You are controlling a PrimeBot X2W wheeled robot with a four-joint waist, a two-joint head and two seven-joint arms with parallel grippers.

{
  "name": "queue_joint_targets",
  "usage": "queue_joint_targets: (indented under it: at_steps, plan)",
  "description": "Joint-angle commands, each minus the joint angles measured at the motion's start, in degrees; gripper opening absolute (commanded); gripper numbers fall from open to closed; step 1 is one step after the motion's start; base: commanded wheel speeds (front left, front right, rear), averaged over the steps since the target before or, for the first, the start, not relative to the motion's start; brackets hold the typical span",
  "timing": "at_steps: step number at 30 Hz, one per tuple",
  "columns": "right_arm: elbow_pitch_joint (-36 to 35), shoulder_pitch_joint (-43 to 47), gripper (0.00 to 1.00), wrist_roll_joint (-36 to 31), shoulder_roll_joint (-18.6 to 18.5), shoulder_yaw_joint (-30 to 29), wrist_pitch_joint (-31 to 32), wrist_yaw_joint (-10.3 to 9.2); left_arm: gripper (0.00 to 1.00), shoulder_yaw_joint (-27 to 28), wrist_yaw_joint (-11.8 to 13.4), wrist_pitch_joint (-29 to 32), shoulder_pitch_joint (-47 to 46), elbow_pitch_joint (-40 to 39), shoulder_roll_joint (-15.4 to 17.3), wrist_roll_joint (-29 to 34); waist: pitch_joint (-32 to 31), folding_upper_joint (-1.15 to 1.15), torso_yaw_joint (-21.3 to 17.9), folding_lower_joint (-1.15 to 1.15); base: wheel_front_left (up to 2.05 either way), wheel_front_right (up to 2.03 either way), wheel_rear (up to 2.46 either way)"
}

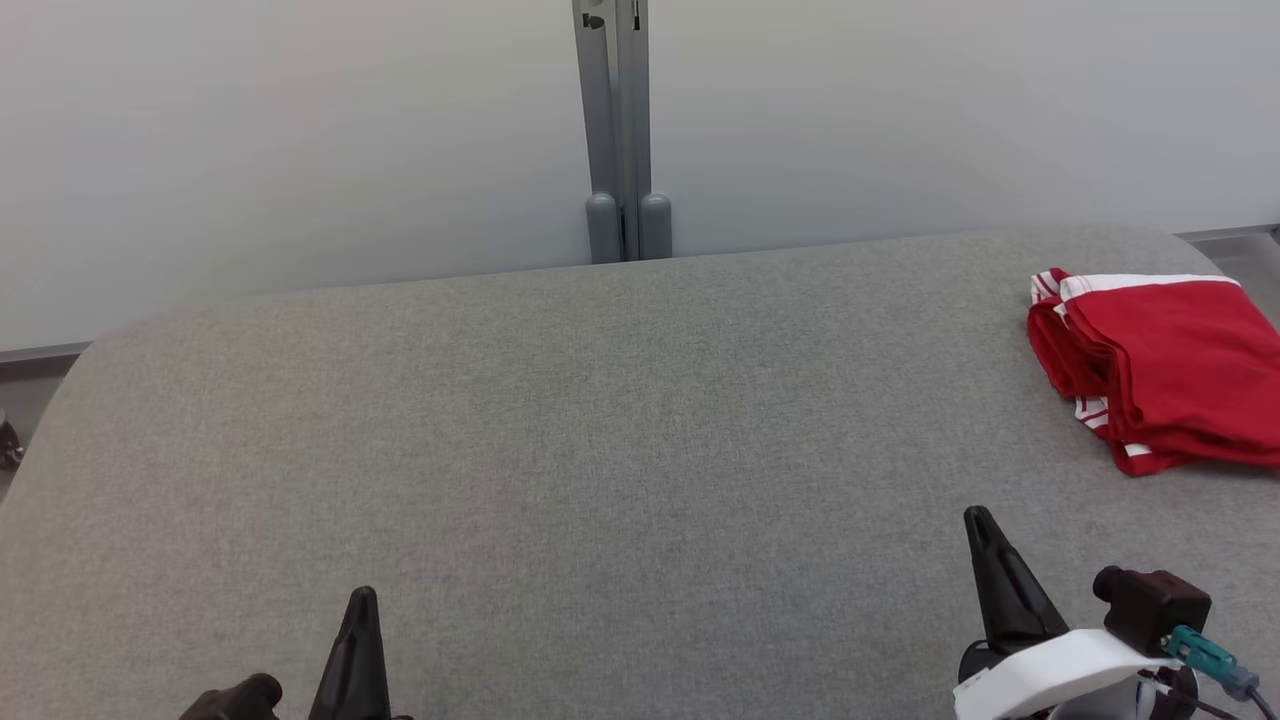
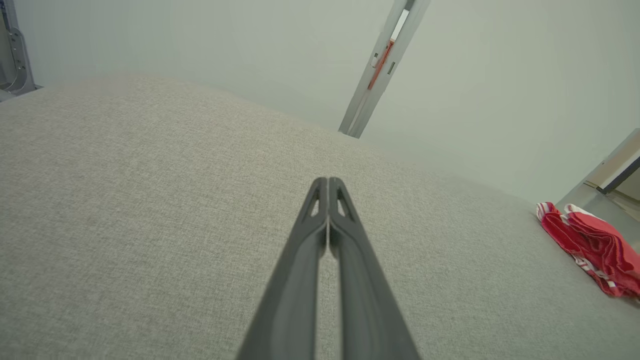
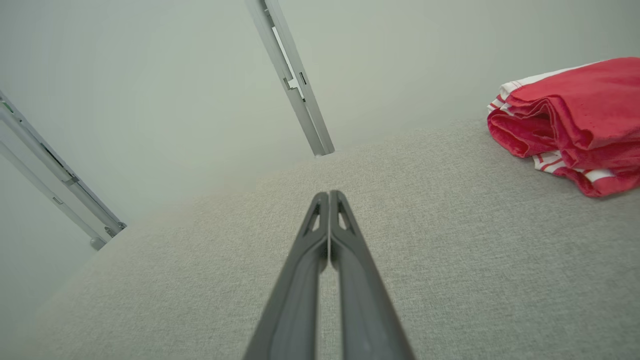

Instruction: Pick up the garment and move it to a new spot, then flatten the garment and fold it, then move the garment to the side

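Both grippers, left gripper (image 1: pixel 362 598) and right gripper (image 1: pixel 978 520), are pressed together and empty; the folded red garment (image 1: pixel 1160 365) lies ahead-right, nearer the right one.

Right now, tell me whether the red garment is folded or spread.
Folded: the red garment shows stacked layers along its left edge.

Left gripper (image 2: pixel 327 182) and right gripper (image 3: pixel 328 195) are each showing two long, dark grey fingers (image 2: pixel 300 280), tapering to narrow tips with a small triangular cut-out near each tip. The right wrist is wearing a smooth white shell (image 1: pixel 1050 672) and carrying a black boxy module (image 1: pixel 1150 603). A teal connector (image 1: pixel 1205 650) is trailing a thin dark cable (image 1: pixel 1262 704).
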Motion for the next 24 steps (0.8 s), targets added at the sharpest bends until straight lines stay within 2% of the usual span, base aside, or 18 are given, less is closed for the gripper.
queue_joint_targets:
  at_steps: [1, 24]
  plan:
    - [-0.51, -1.87, 0.00, 2.69, -0.31, -0.49, 0.53, -0.01, 0.00, 0.62, -0.43, 0.46, -2.18, -0.45, 0.58, -2.52, 0.07, 0.00, 0.03, 0.00, 0.00, 0.00, 0.00]
    - [0.89, -4.69, 0.00, 23.19, -0.37, -3.07, 5.12, -0.03, 0.00, 3.39, -2.34, 4.99, -6.54, 1.86, 1.26, -22.04, 1.11, 0.00, 0.40, 0.00, 0.00, 0.00, 0.00]
